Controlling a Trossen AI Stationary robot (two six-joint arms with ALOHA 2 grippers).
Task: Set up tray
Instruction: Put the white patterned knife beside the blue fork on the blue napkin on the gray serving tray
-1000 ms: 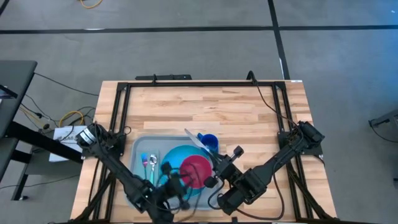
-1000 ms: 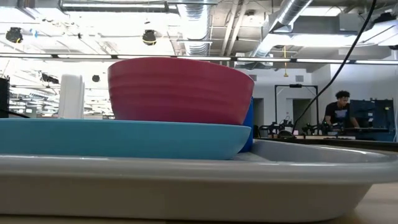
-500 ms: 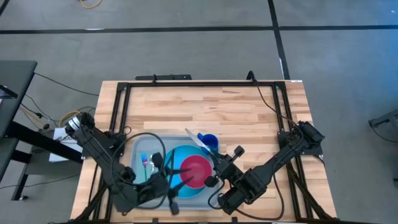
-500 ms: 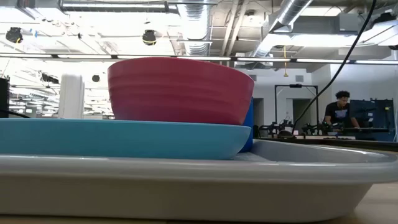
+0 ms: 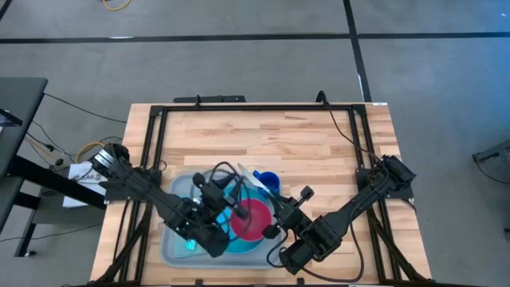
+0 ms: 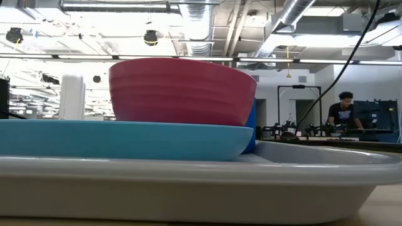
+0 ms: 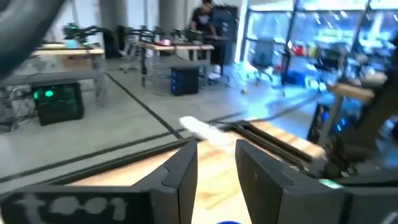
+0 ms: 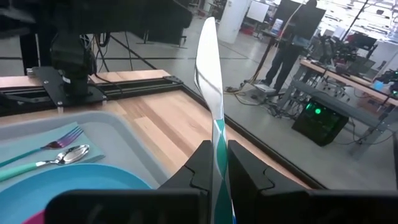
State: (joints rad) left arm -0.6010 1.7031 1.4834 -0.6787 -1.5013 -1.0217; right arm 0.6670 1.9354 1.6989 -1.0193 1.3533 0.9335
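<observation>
Pale butcher-block wood made up the table [image 5: 263, 135], framed by black rails. Near its front edge lay the tray [image 6: 188, 182], light grey-blue with a raised rim, carrying a bright blue plate [image 6: 125, 139] with a red bowl [image 6: 182, 91] on top. A darker blue cup [image 5: 268, 182] stood at the tray's far corner. The left arm reached across the tray, its left gripper [image 7: 216, 168] held above the plate with its two dark fingers standing a little apart and nothing between them. The right gripper [image 8: 217, 163] sat beside the bowl at the tray's right side, pinched tight on a knife [image 8: 211, 74] with a teal handle and pale blade that stuck out ahead of it. A teal-handled fork [image 8: 46, 147] and spoon [image 8: 53, 160] lay side by side on the tray's left part. A person [image 6: 341, 112] stood far back in the room.
</observation>
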